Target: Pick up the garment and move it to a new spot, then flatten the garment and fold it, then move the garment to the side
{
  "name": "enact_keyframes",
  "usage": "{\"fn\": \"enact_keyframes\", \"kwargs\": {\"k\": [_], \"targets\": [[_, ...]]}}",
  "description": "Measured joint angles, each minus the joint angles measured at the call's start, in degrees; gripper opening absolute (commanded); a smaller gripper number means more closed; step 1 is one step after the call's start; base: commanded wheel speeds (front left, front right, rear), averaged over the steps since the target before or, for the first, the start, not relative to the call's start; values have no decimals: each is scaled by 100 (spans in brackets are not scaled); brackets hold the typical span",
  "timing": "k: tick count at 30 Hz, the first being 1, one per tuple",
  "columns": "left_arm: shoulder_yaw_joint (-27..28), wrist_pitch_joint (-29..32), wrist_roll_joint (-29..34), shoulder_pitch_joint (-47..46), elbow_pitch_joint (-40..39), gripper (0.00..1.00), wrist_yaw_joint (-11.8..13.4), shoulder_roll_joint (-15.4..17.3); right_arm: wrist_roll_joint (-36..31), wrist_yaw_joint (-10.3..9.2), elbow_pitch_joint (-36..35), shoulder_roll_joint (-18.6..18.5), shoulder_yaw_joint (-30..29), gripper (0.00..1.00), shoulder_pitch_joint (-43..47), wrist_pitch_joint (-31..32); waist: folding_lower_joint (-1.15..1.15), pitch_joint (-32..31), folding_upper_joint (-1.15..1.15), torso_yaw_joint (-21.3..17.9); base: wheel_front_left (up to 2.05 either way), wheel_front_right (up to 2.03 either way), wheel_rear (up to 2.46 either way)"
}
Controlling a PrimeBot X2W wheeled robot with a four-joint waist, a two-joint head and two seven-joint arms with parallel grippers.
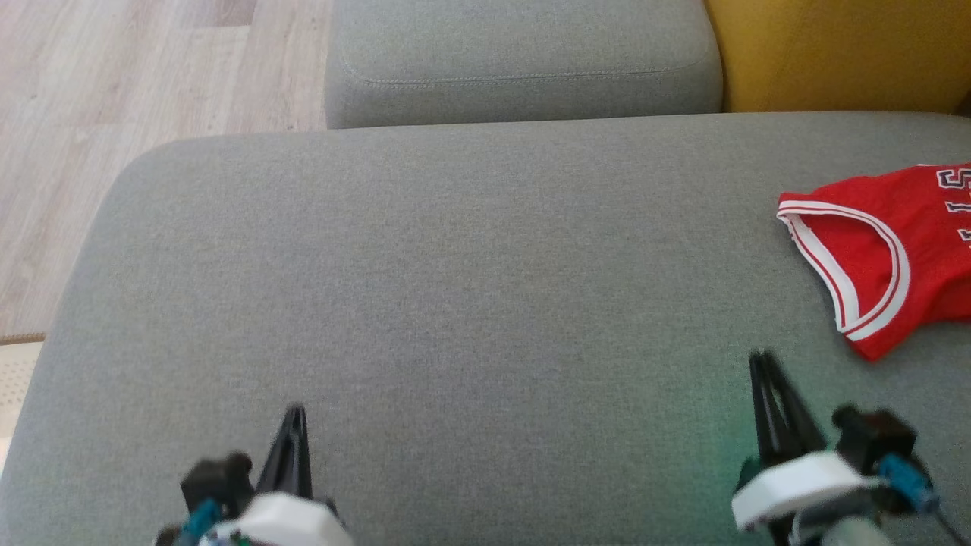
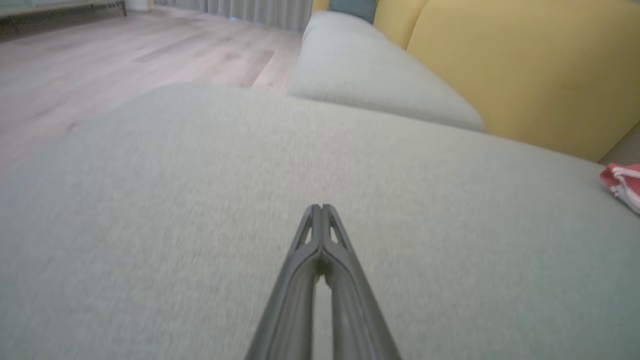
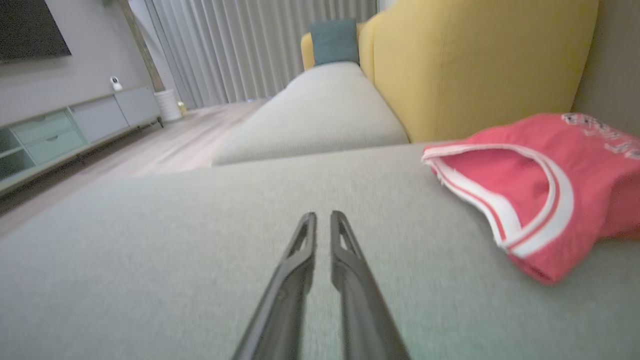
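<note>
The garment [image 1: 872,243] is a red jersey with white trim, lying rumpled at the right edge of the grey sofa seat [image 1: 455,265]. It also appears as the red jersey [image 3: 540,190] to the right ahead of my right gripper [image 3: 322,216], and a corner of the jersey [image 2: 622,182] peeks in far right. My right gripper [image 1: 761,360] hovers short of the garment, its fingers a narrow gap apart and holding nothing. My left gripper [image 1: 296,413] sits over bare seat at the lower left. In the left wrist view the left gripper [image 2: 320,207] has its tips pressed together, empty.
A second grey cushion [image 1: 523,61] adjoins the seat at the back, with a yellow backrest [image 1: 834,53] to its right. Wood floor [image 1: 114,114] lies past the seat's left edge, with a pale rug [image 1: 15,379] at the far left. A low cabinet [image 3: 65,130] stands across the room.
</note>
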Motion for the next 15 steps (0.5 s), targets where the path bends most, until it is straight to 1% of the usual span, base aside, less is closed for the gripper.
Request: {"fn": "enact_keyframes", "kwargs": {"k": [4,8,15], "targets": [[1,14,-41,280,307,0,-2,0,42,0,332,1,5,0,276,24,0,1,0,-1,0,0,0],[15,73,-310,307,322,0,-12,1,304,0,327,2,0,0,311,54,0,8,0,-3,0,0,0],[52,185,-739,240,318,0,-107,2,771,0,310,2,-36,0,307,160,0,18,0,-6,0,0,0]]}}
